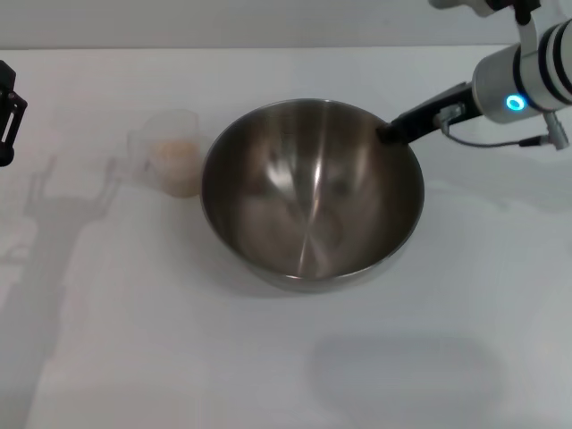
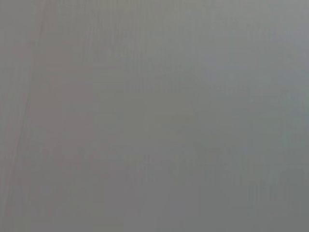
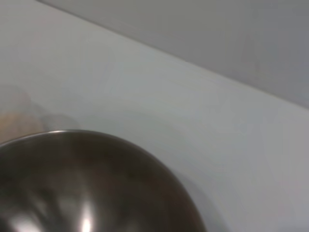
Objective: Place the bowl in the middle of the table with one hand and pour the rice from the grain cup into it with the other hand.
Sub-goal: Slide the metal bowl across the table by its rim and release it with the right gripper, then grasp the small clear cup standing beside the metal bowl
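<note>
Your bowl sat on the table, a little nearer its far edge than its near one. The right gripper was at the bowl's far-right rim, seemingly clamped on it. The grain cup with rice stood just left of the bowl. The left gripper hung at the table's far-left edge; I couldn't tell its grip.

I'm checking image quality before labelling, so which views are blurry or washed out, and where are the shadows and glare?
Head view: sharp enough; arm shadows fall on the table, bright streaks glare inside the bowl, and the cup is faint. Left wrist view: featureless grey, nothing readable. Right wrist view: bowl close and soft, with a glare spot.
</note>
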